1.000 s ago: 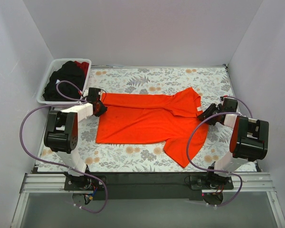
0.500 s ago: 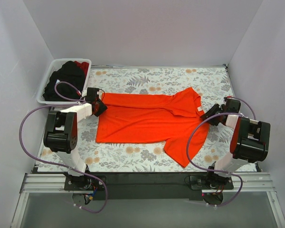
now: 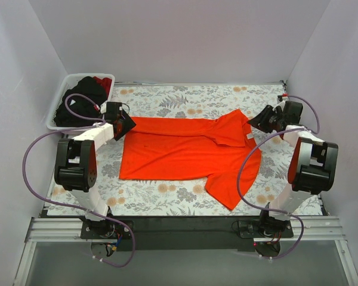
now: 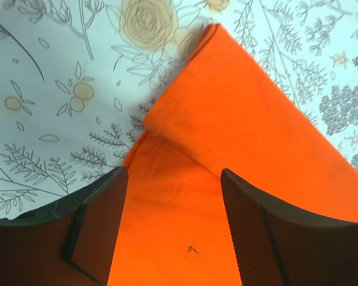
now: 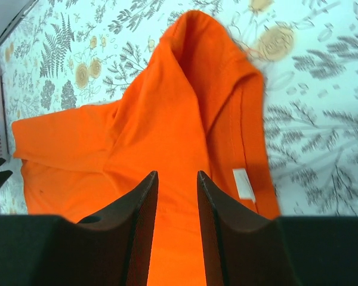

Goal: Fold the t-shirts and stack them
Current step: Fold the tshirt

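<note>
The bright orange t-shirt (image 3: 188, 152) lies spread on the floral table, with one sleeve pointing to the near right. My left gripper (image 3: 124, 124) is open at the shirt's far left corner. In the left wrist view its jaws (image 4: 174, 176) stand apart over a folded edge of the orange cloth (image 4: 238, 119) and hold nothing. My right gripper (image 3: 259, 119) is open by the collar end. In the right wrist view it (image 5: 176, 176) hovers over the shirt (image 5: 167, 119), with the white neck label (image 5: 244, 183) just to its right. Black (image 3: 80, 98) and dark red (image 3: 102, 83) shirts lie in the basket.
The white plastic basket (image 3: 89, 75) stands at the far left corner of the table. White walls close in the left, back and right sides. Purple cables loop beside both arms. Floral tablecloth (image 3: 167, 199) shows along the near edge.
My right gripper has moved from beside the collar up and toward the back, still near the shirt. My left gripper has shifted slightly toward the back. The shirt lies much as before.
</note>
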